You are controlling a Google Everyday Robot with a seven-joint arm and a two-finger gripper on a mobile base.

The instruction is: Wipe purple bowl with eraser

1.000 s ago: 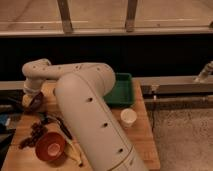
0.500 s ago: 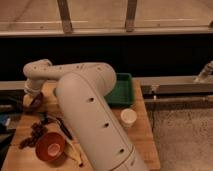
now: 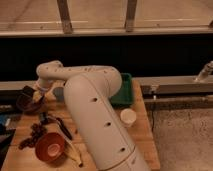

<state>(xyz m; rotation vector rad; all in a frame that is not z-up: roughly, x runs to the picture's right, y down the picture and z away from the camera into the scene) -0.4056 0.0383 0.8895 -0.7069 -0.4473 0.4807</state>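
The purple bowl (image 3: 25,103) sits at the far left edge of the wooden table (image 3: 142,137). My gripper (image 3: 30,93) hangs right over the bowl's rim at the end of the white arm (image 3: 90,115), which crosses the middle of the view. The pale gripper stands out from the dark bowl. A black elongated object (image 3: 64,127) lies on the table to the right of the bowl; I cannot tell if it is the eraser.
An orange-red bowl (image 3: 49,146) stands at the front left with a yellow banana beside it. Dark grapes (image 3: 34,134) lie left of it. A green tray (image 3: 124,90) is at the back, a white cup (image 3: 128,116) in front of it.
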